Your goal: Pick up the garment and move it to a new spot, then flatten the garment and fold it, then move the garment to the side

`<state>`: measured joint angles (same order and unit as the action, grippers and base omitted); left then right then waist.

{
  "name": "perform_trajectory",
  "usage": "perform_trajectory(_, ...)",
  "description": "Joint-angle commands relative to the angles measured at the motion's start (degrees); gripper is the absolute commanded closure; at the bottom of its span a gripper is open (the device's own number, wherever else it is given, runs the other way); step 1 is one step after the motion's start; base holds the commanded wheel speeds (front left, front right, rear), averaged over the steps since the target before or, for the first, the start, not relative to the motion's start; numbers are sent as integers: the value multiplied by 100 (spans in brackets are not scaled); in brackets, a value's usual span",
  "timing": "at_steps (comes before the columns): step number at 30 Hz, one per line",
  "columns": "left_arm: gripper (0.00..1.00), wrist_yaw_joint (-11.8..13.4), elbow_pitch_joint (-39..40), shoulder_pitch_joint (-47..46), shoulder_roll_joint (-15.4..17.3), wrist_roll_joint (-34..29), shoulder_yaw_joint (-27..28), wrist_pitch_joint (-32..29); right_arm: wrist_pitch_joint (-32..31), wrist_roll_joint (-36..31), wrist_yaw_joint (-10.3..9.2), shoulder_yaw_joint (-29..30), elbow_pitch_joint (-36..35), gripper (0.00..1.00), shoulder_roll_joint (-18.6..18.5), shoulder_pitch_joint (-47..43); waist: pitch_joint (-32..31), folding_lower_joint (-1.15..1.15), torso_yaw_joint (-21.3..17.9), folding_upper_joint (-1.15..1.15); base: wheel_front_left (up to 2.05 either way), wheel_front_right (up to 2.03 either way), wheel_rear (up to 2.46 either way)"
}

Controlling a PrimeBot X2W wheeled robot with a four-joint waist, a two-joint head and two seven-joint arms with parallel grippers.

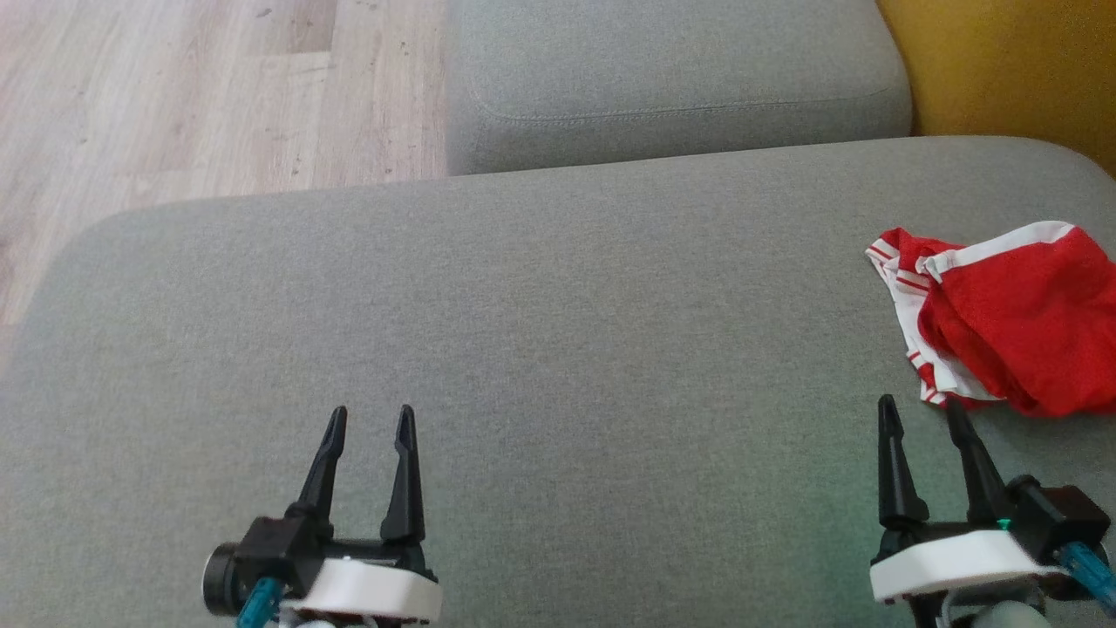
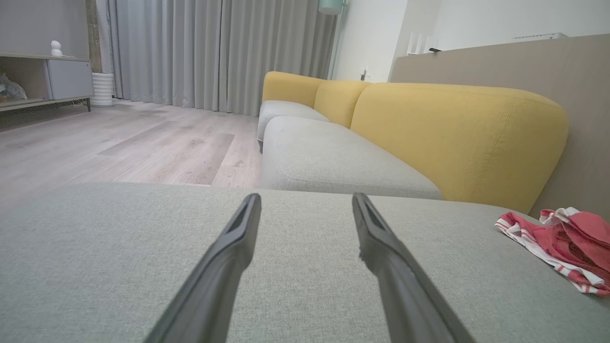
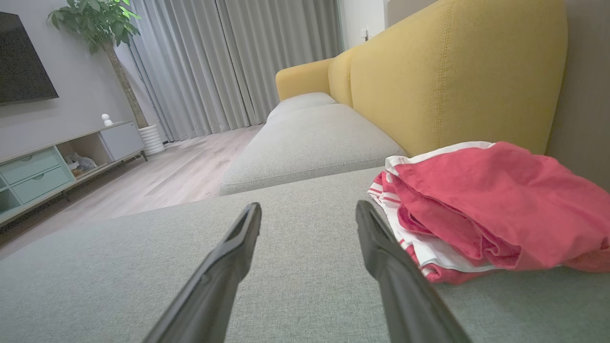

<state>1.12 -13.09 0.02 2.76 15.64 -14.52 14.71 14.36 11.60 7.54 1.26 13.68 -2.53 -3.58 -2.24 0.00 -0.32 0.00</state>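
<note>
1. The garment [image 1: 1011,323], red with white striped trim, is lying crumpled on the grey seat cushion [image 1: 558,349] at its right end, close to the yellow backrest [image 3: 452,71].
2. The right gripper [image 1: 921,401] is hovering over the cushion with its fingers spread wide, holding nothing. Its fingertips are sitting just beside the garment's near edge, and I cannot tell whether they are touching it.
3. The left gripper [image 1: 372,410] is also standing wide and empty, well apart from the garment, over bare cushion.
4. Containers: the low cabinet [image 3: 47,166] is showing an open compartment with a pale bundle [image 3: 78,162] lying in it, too small to identify. Two closed drawers are sitting beside that compartment.
5. The right wrist view is taking in a potted plant [image 3: 95,19] and a dark screen [image 3: 19,57] on the wall.
6. The left wrist view is catching the garment small at its right edge, grey curtains [image 2: 214,52], and a white figurine [image 2: 56,47] standing on the cabinet top.
7. The head view is looking down on the wooden floor [image 1: 218,87] beyond the cushion.
</note>
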Motion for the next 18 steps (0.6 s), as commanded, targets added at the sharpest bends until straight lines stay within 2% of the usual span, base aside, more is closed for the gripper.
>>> perform_trajectory(1, 0, 39, 158, -200, 11, 23, 187, 29, 62, -35, -5, -142, -213, 0, -35, 183, -1, 0, -4, 0, 0, 0, 0)
perform_trajectory(12, 0, -169, 10, -242, 11, 330, 260, 29, 63, 12, -5, -229, -239, 0, -35, 170, 20, 0, -15, 0, 0, 0, 0)
perform_trajectory(18, 0, -183, -62, -212, 11, 343, 330, 29, 63, 14, -5, -251, -245, 0, -35, 156, 25, 0, -12, 0, 0, 0, 0)
